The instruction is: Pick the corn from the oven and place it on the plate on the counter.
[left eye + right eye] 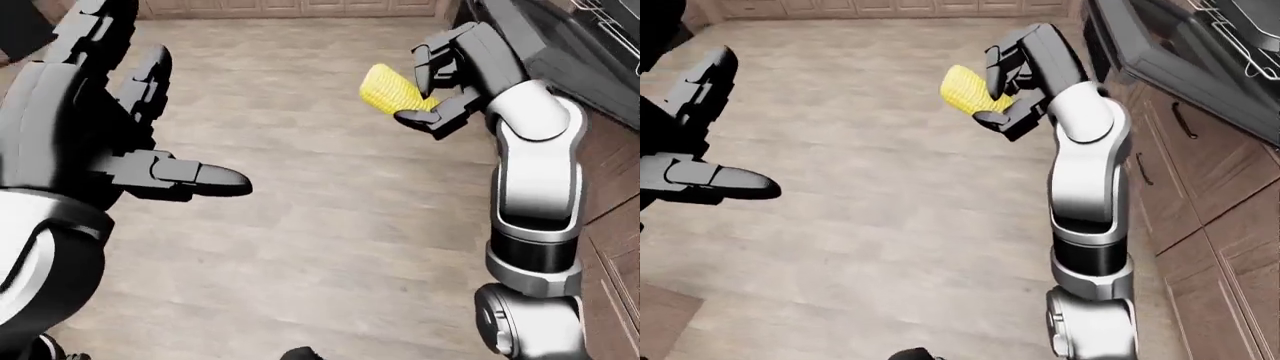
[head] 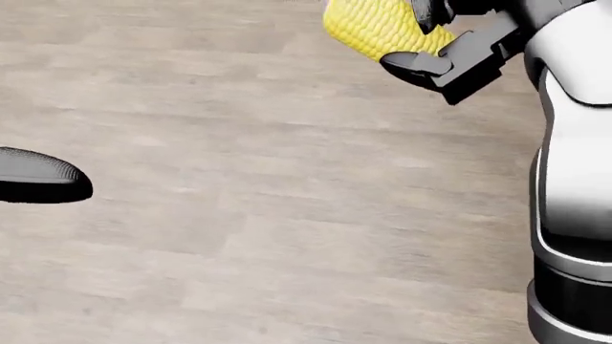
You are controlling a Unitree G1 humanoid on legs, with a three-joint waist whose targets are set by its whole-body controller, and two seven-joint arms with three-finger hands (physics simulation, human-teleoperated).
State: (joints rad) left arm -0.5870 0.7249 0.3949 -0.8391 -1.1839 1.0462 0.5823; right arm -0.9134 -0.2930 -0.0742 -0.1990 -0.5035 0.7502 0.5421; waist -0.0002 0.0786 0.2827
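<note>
Right hand (image 1: 1002,84) has its fingers pinched round the corn (image 1: 966,89), cob sticking out to the hand's left, held up over the wood floor (image 1: 900,225). Oven door (image 1: 1170,52) hangs open just right of that hand, w/ brown cabinets (image 1: 1200,202) below. Left hand (image 1: 150,127) is spread wide, nothing in it, well apart from the corn.

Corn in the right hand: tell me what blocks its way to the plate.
The right hand grips the corn over bare wooden floor. No plate or counter shows in any view, so the path cannot be judged; nothing visible obstructs the corn.
</note>
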